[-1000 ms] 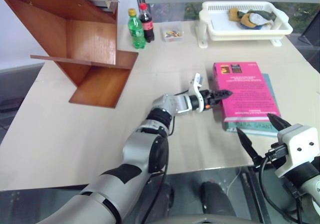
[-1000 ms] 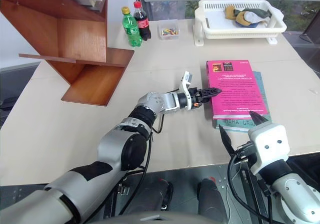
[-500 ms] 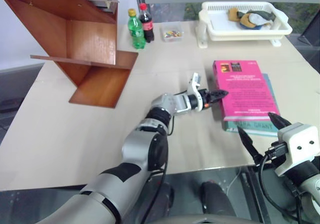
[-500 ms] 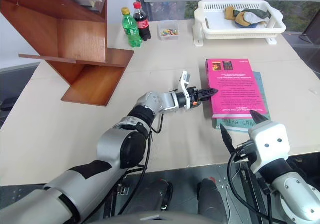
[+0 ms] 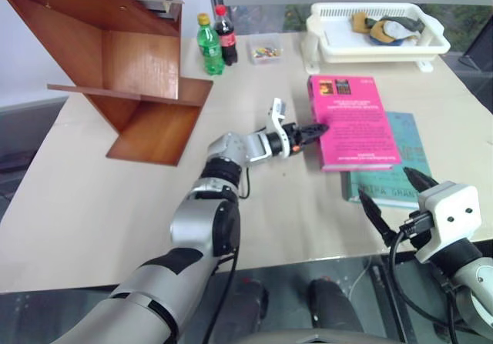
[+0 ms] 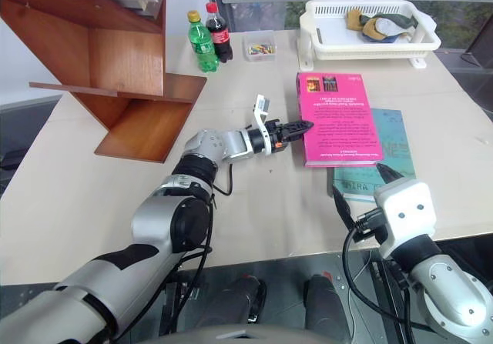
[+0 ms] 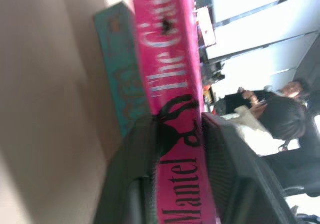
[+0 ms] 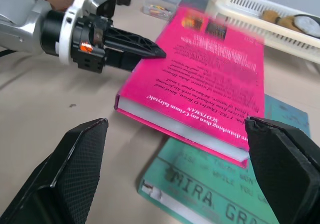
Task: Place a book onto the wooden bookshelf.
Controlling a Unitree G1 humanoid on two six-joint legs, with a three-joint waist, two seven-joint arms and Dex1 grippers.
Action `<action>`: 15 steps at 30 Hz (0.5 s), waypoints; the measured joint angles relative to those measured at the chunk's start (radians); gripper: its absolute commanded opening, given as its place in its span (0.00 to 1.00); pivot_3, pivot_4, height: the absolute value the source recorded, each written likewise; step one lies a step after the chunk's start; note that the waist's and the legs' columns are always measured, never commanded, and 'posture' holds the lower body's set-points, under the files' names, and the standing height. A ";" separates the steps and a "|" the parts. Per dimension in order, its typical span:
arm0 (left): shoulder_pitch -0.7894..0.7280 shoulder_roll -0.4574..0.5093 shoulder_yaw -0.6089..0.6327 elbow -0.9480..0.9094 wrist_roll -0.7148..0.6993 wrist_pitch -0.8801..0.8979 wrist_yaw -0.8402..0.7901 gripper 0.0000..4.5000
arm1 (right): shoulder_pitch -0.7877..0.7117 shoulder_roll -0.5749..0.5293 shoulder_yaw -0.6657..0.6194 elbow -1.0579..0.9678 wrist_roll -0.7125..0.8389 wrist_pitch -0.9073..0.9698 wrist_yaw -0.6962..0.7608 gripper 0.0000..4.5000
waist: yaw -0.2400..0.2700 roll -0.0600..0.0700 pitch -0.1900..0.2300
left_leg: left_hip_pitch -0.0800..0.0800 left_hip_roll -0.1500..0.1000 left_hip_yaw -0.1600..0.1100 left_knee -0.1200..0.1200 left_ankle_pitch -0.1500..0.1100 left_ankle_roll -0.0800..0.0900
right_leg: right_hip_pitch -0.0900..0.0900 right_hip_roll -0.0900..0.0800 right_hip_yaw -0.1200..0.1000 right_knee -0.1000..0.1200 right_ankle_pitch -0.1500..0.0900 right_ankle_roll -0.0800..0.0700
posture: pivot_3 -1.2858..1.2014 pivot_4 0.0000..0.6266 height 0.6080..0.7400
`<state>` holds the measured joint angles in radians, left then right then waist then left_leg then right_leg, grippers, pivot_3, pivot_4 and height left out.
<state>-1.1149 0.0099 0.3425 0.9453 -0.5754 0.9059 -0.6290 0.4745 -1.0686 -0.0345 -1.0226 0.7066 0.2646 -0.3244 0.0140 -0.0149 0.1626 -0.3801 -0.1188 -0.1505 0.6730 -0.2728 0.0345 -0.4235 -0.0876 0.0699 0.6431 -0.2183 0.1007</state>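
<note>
While my left fingers [image 5: 312, 131] pinch the pink book [image 5: 353, 123] by its spine, teal book [image 5: 389, 167] beneath, my right fingers [image 5: 387, 199] spread wide, holding nothing.

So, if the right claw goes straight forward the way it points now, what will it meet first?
Most likely the teal-green book lying just ahead of the open right claw, and then the pink book resting partly on it, which the left claw grips by its spine. Depth is uncertain.

Silver-grey arms, black joint bands; white wrist blocks, black cables, black ribbed fingers [image 8: 75, 174], small orange mark.
</note>
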 measured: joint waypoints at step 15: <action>0.236 0.215 -0.288 -0.662 0.134 -0.249 -0.169 0.22 | -0.238 0.189 -0.001 0.077 -0.030 0.207 0.262 1.00 | -0.003 0.000 0.000 | 0.000 0.001 0.002 -0.001 0.000 0.000 | -0.002 0.000 0.002 0.001 0.000 -0.001 | 0.52 0.24 1.00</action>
<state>-0.8789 0.2244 0.0544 0.2834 -0.4409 0.6571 -0.7984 0.2364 -0.8800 -0.0359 -0.9458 0.6769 0.4718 -0.0626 0.0112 -0.0146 0.1624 -0.3806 -0.1179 -0.1483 0.6717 -0.2728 0.0343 -0.4257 -0.0877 0.0718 0.6443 -0.2179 0.1001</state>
